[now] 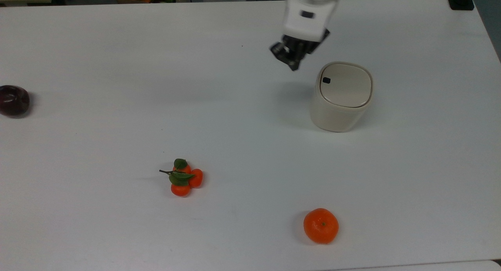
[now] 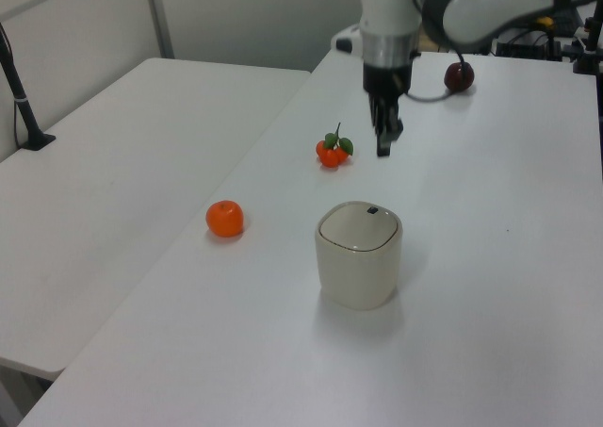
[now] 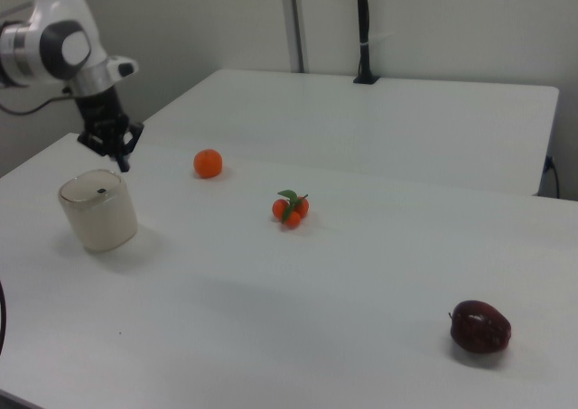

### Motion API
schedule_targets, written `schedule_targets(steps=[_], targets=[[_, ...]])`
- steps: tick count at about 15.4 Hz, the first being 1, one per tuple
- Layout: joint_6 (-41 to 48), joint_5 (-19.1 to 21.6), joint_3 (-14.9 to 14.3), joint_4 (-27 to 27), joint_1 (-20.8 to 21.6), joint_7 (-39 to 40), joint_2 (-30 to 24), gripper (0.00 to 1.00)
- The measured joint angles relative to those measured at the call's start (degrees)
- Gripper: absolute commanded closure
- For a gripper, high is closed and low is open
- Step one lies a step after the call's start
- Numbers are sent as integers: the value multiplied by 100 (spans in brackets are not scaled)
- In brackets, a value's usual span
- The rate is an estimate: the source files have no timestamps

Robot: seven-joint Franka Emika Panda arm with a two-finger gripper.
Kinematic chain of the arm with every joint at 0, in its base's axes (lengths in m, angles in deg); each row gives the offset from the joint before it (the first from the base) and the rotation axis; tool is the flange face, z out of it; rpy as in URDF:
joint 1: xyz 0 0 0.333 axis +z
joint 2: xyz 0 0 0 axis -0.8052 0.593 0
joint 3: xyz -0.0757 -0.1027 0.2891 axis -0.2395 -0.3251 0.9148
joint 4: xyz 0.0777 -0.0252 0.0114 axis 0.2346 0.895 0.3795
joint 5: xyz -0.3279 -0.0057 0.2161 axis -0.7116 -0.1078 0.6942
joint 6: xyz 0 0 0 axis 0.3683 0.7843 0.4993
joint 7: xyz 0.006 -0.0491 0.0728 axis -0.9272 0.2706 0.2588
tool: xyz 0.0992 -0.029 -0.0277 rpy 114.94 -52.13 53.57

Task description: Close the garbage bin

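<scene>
Top view first: the garbage bin (image 1: 341,96) stands upright on the white table (image 1: 117,87) toward the top view's right, its flat lid (image 1: 345,85) lying level with the rim and the small black button (image 1: 326,80) showing at the lid's edge on the top view's left. The gripper (image 1: 292,63) hangs in the air just off the bin's upper left corner in the top view, not touching it, with its black fingers (image 1: 288,55) pointing down and drawn close together around nothing. Left view shows the same gap from another side: the gripper (image 2: 384,146) sits above and beyond the bin (image 2: 358,267), well clear of the lid (image 2: 358,227), and the button (image 2: 372,211) faces the far edge. Right view puts the bin (image 3: 98,212) at the right view's left with the gripper (image 3: 123,163) just above its far rim and the white arm (image 3: 54,48) reaching in from the right view's left edge. A single orange (image 1: 321,225) rests near the lower edge in the top view, well apart from the bin, and a cluster of three small oranges with green leaves (image 1: 182,177) lies toward the middle. A dark red apple (image 1: 13,100) sits at the top view's far left edge. In the right view the orange (image 3: 208,163) lies beyond the bin, the leafy cluster (image 3: 289,208) near the table's middle, and the apple (image 3: 480,327) at the near right
</scene>
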Motion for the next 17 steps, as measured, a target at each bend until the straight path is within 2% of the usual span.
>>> schedule_targets(steps=[7, 10, 11, 12, 14, 15, 17], targets=[[715, -6, -60, -66, -1367, -626, -682, 100], [1187, -57, -66, -70, -1855, -691, -971, 93], [1302, -126, -67, -69, -1946, -692, -1043, 86], [1389, -213, -66, -62, -1989, -701, -1088, 66], [1458, -340, -55, -19, -1995, -793, -1104, 3], [1458, -371, -45, 10, -1995, -827, -1101, 0], [1458, -393, -43, 48, -2008, -877, -1101, 0]])
